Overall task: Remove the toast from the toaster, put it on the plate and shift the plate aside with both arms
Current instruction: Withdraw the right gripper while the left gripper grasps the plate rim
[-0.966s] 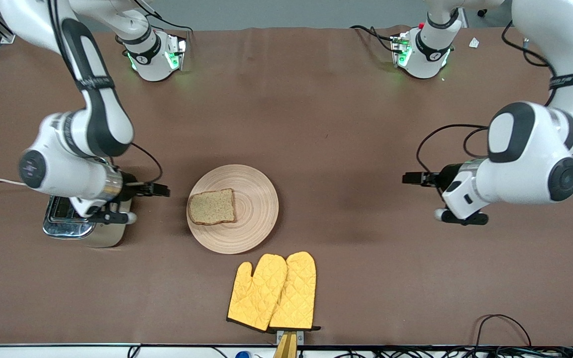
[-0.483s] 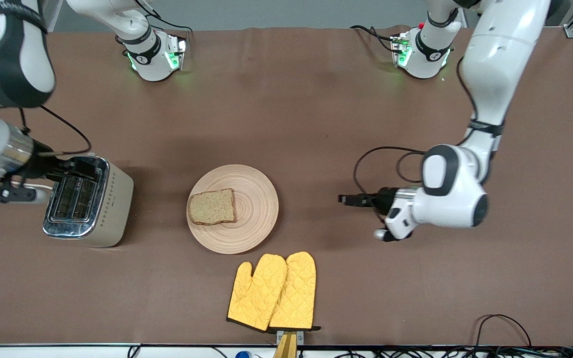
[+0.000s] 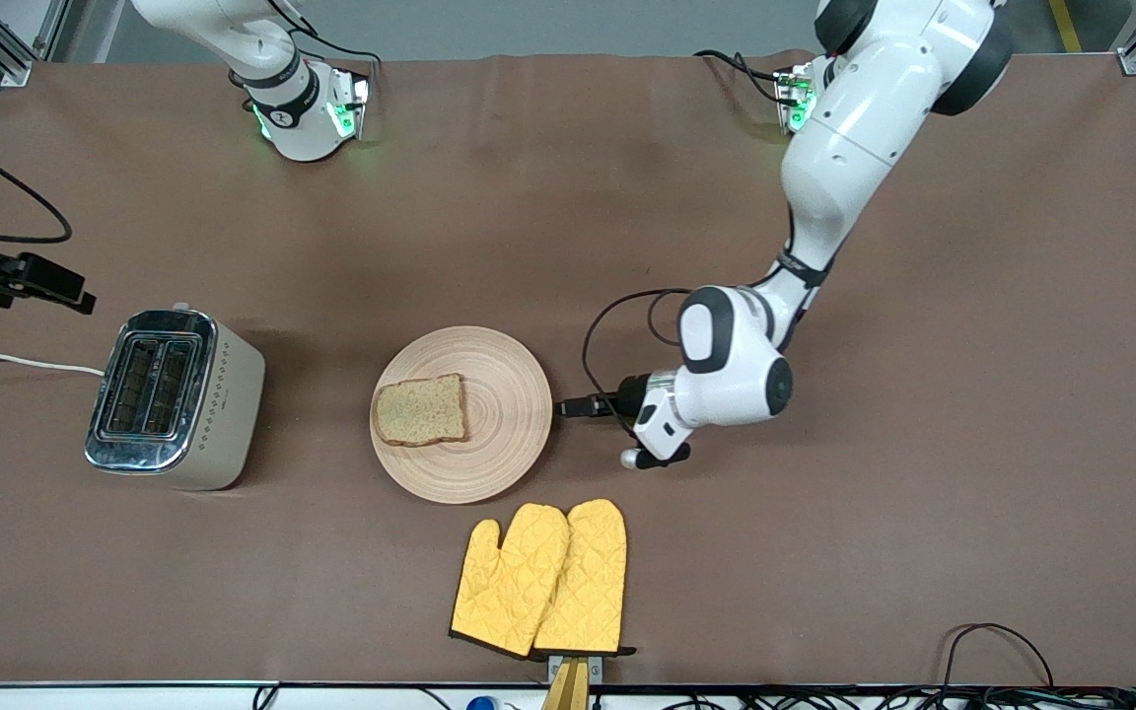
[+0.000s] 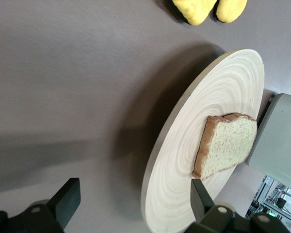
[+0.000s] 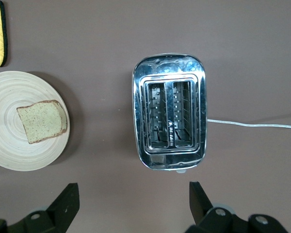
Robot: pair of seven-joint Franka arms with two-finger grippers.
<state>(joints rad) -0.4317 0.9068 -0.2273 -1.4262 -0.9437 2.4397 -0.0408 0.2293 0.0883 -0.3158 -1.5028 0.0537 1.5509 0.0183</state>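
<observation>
The round light-wood plate [image 3: 507, 394] lies mid-table with the toast [image 3: 420, 409] flat on its half toward the right arm's end. My left gripper [image 3: 564, 406] is low at the plate's rim on the left arm's side. In the left wrist view it [image 4: 134, 204] is open and empty. The rim of the plate [image 4: 218, 92] lies between its fingers, and the toast [image 4: 225, 150] is farther in. My right gripper [image 3: 70, 294] is up by the table's edge at the right arm's end, near the toaster. In the right wrist view it [image 5: 133, 204] is open and empty.
A chrome toaster [image 3: 174, 394] with two empty slots stands beside the plate toward the right arm's end, its white cord [image 3: 16, 361] running off the table. Two yellow oven mitts [image 3: 543, 577] lie nearer to the camera than the plate. The toaster also shows in the right wrist view [image 5: 169, 124].
My left arm has swung in from the left arm's end of the table to the plate's rim. My right arm has pulled away from the toaster toward the table's edge.
</observation>
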